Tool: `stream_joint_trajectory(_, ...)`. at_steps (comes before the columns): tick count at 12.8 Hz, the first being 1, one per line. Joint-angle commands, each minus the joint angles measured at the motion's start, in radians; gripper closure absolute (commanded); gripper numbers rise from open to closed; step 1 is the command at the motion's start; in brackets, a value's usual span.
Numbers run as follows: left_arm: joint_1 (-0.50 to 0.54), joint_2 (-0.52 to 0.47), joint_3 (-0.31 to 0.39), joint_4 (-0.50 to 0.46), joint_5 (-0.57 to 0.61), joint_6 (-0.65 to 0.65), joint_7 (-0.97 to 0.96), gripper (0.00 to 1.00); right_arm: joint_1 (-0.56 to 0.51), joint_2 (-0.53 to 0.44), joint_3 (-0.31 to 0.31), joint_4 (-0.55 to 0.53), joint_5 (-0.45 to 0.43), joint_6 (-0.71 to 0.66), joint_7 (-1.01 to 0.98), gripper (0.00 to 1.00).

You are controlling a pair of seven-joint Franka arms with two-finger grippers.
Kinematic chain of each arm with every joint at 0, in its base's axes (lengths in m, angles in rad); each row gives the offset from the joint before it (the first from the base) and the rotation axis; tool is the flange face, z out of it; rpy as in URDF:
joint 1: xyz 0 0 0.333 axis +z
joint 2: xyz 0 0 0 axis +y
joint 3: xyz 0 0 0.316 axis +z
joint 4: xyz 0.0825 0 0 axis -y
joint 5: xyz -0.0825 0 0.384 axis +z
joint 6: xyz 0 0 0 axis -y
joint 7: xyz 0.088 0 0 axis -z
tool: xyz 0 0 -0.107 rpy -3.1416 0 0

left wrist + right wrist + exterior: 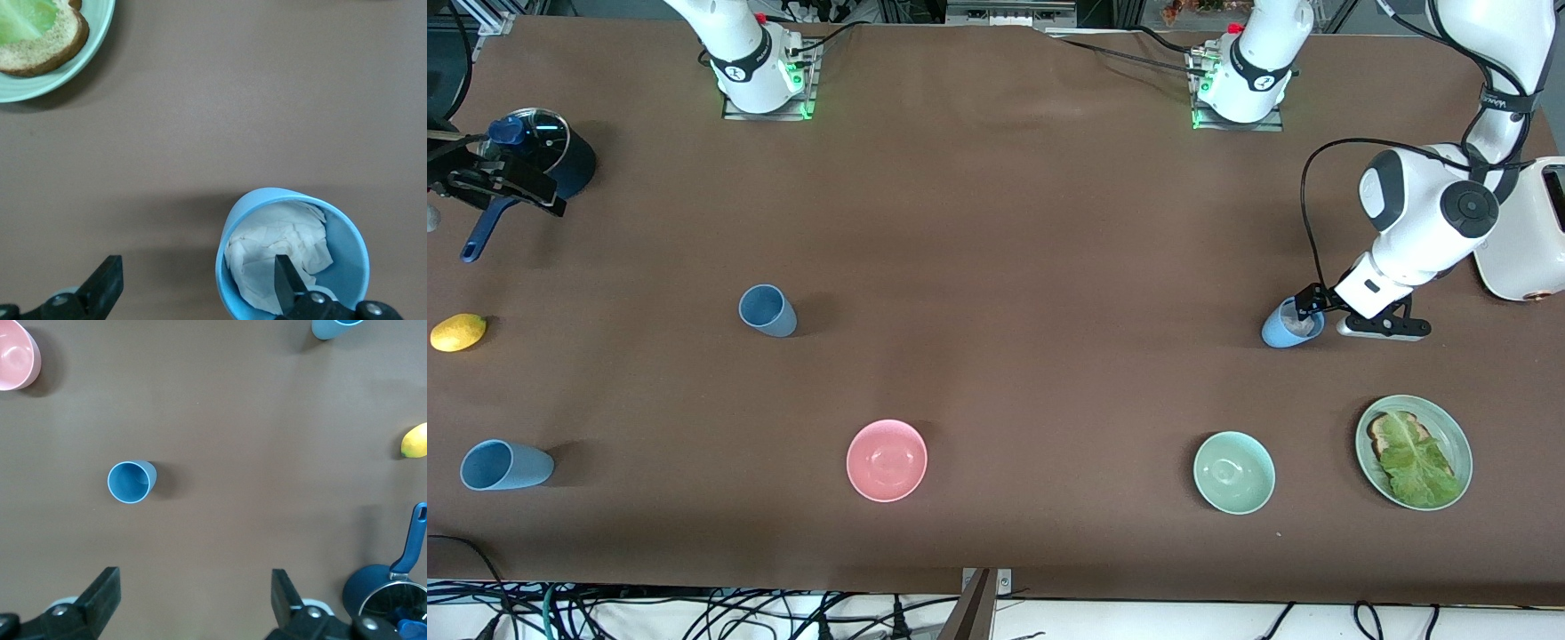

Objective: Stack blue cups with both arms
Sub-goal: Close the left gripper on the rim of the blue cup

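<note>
- Hovering low with my left gripper [193,293], jaws spread wide, one finger [288,283] dipped inside a blue cup with crumpled white paper [283,250], the other outside; nothing is grasped.
- That cup stands toward the left arm's end of the table, farther from the front camera than the mint-green bowl [1233,472].
- My right gripper [193,600] waits over the dark blue pot [547,156], jaws released, empty.
- A second blue cup [767,310] stands mid-table; a third blue cup [505,465] is near the lemon [458,332].

Bright, even overhead light fills the matte brown worktop [996,267]; cups [767,310] cast soft short shadows toward the left arm's end. No glare; focus seems sharp, hand tips perhaps slightly soft.
</note>
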Motion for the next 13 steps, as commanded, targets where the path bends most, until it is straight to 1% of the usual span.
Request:
stream_joint_trajectory(1, -0.006, 0.006, 0.002, -0.009, -0.001, 0.032, 0.017, 0.28, -0.007, -0.018, 0.006, -0.008, -0.012, -0.011, -0.012, 0.00)
stream_joint_trajectory(2, -0.006, 0.006, 0.002, -0.009, -0.001, 0.030, 0.009, 0.46, -0.007, -0.018, 0.004, -0.008, -0.012, -0.012, -0.014, 0.00)
stream_joint_trajectory(4, -0.006, 0.008, 0.002, -0.009, -0.001, 0.032, 0.009, 0.61, -0.007, -0.018, 0.004, -0.008, -0.009, -0.037, -0.011, 0.00)
stream_joint_trajectory(5, -0.006, 0.008, 0.002, -0.009, -0.001, 0.032, 0.009, 0.61, -0.007, -0.018, 0.005, -0.008, -0.008, -0.037, -0.009, 0.00)
stream_joint_trajectory(6, -0.006, 0.009, 0.002, -0.009, -0.001, 0.033, 0.009, 0.68, -0.007, -0.018, 0.007, -0.007, -0.008, -0.035, -0.009, 0.00)
stream_joint_trajectory(8, -0.003, 0.008, 0.002, -0.009, -0.001, 0.033, 0.009, 0.92, -0.007, -0.018, 0.007, -0.008, -0.008, -0.037, -0.009, 0.00)
stream_joint_trajectory(9, 0.003, 0.006, 0.000, -0.010, -0.002, 0.033, 0.008, 1.00, -0.007, -0.018, 0.006, -0.008, -0.008, -0.037, -0.009, 0.00)
stream_joint_trajectory(13, -0.003, -0.018, 0.002, -0.009, -0.002, 0.021, 0.017, 1.00, -0.007, -0.018, 0.009, -0.008, -0.011, -0.035, -0.009, 0.00)
